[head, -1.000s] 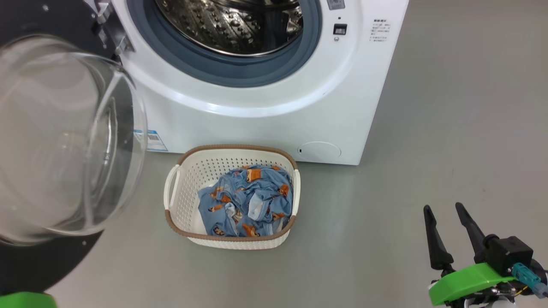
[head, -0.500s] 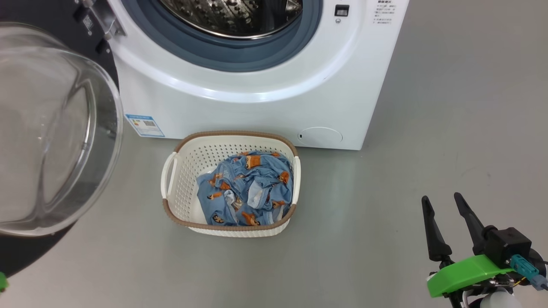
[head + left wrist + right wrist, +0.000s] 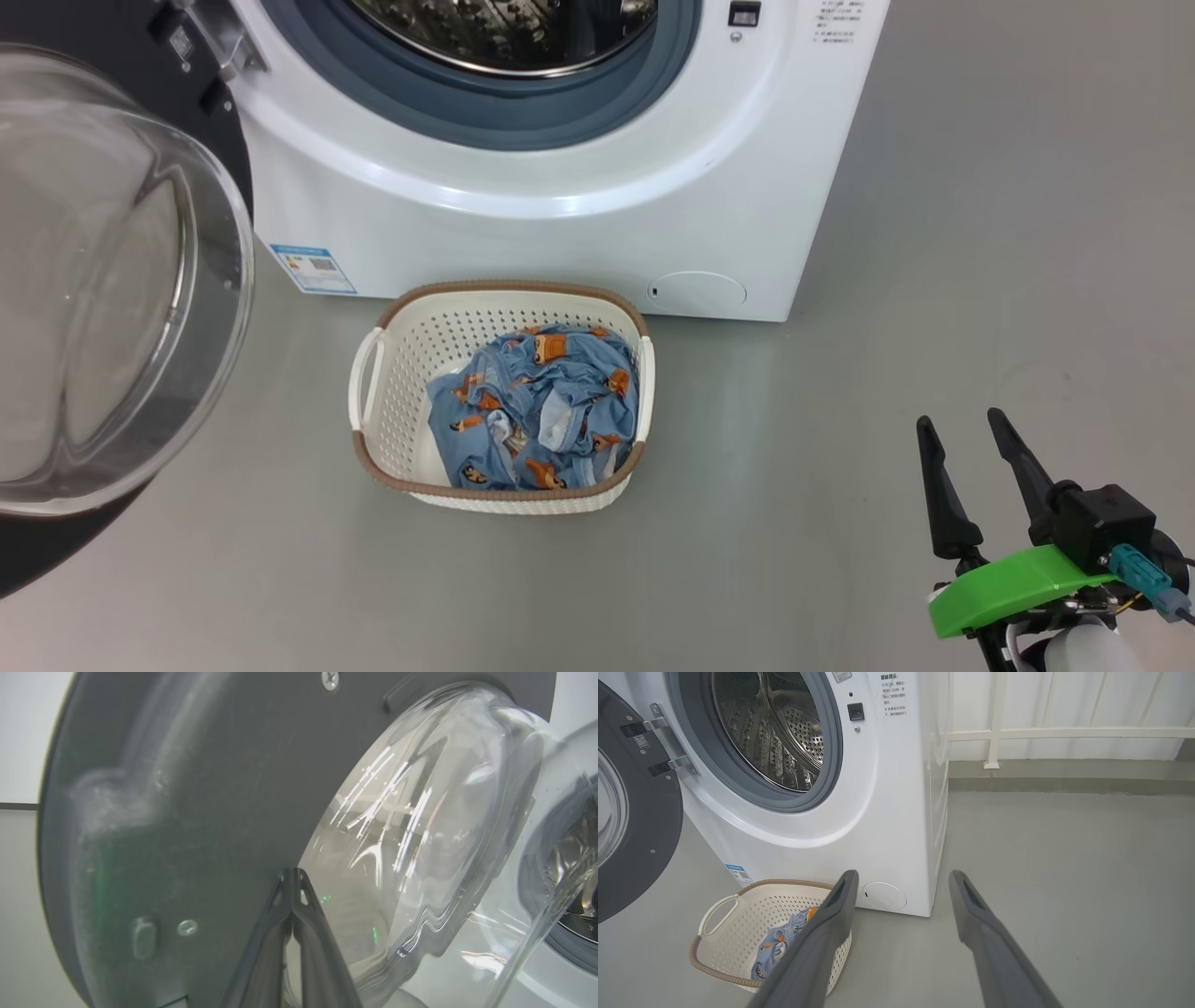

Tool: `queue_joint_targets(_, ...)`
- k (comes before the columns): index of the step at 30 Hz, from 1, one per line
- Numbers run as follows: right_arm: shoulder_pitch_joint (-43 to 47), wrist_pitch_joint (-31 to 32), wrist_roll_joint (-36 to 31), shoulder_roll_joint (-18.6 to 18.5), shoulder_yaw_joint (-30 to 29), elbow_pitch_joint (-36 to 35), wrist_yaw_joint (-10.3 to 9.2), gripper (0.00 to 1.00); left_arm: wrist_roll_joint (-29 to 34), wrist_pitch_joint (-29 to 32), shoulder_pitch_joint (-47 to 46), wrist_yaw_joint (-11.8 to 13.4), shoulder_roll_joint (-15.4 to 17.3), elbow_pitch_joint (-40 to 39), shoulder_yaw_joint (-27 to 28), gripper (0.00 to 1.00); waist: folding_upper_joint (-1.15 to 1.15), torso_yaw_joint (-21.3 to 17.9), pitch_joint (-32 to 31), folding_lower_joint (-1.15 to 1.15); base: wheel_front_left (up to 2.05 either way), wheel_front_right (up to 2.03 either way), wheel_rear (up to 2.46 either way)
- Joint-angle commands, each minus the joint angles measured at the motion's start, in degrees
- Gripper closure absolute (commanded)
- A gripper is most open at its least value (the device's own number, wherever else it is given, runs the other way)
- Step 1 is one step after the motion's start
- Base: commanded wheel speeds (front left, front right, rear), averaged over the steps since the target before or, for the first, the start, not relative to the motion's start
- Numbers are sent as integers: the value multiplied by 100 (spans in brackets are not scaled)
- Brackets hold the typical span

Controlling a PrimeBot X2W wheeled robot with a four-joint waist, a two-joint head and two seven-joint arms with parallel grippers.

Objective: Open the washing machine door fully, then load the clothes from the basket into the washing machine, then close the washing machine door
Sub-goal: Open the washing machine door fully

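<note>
The white washing machine (image 3: 560, 233) stands at the top of the head view with its steel drum (image 3: 775, 728) exposed. Its black door (image 3: 37, 551) hangs open at the left, the glass bowl (image 3: 93, 280) bulging toward me. My left gripper (image 3: 293, 871) is shut, its tips against the door's (image 3: 187, 788) inner face beside the glass, gripping nothing. The cream basket (image 3: 401, 373) sits on the floor before the machine, holding the light blue clothes (image 3: 532, 411). My right gripper (image 3: 960, 420) hovers open and empty at the lower right, well right of the basket (image 3: 738, 914).
Grey floor (image 3: 980, 233) stretches to the right of the machine. A white railing (image 3: 1064, 732) runs along the wall behind it. The round filter cap (image 3: 698, 291) and the blue sticker (image 3: 313, 268) sit low on the machine's front.
The camera has tilted, shifting the scene upward. The door has swung further left, away from the basket, uncovering the blue sticker. The green left wrist part has left the head view.
</note>
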Motion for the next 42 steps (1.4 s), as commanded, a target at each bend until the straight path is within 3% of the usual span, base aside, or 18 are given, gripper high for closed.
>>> queue_joint_targets(1, -172, -68, 20, -16, 159, -102, 9, 0, 102, -29, -91, -69, 347, -217, 192, 100, 0, 7, -64, 0, 0, 0, 0)
queue_joint_targets(8, -102, -68, 96, -16, 149, -61, 9, 0, 308, -29, 172, -255, 141, -618, 210, 100, 0, 52, -231, 0, 0, 0, 0)
queue_joint_targets(18, -2, -68, 228, -16, 213, -37, 9, 0, 528, -29, 935, -389, -574, -1754, -222, 100, 0, 46, -465, 0, 0, 0, 0)
queue_joint_targets(19, 7, -68, 237, -16, 221, -34, 9, 0, 536, -29, 1022, -394, -621, -1856, -319, 76, 0, 35, -491, 0, 0, 0, 0)
queue_joint_targets(20, 18, -68, 246, -16, 233, -32, 9, 0, 560, -29, 1119, -398, -663, -1966, -436, 26, 0, 20, -514, 0, 0, 0, 0)
queue_joint_targets(21, 28, -68, 257, -16, 244, -32, 9, 0, 546, -29, 1210, -400, -700, -2064, -532, 0, 0, 2, -538, 0, 0, 0, 0)
queue_joint_targets(35, 164, -68, 341, -16, 437, -217, 9, 0, 193, -29, 2215, -351, -800, -2769, -1878, 0, 0, -480, -796, 0, 0, 0, 0)
queue_joint_targets(42, 203, -68, 277, -16, 555, -293, 9, 0, 270, -29, 2408, -300, -801, -2908, -2265, 0, 0, -742, -871, 0, 0, 0, 0)
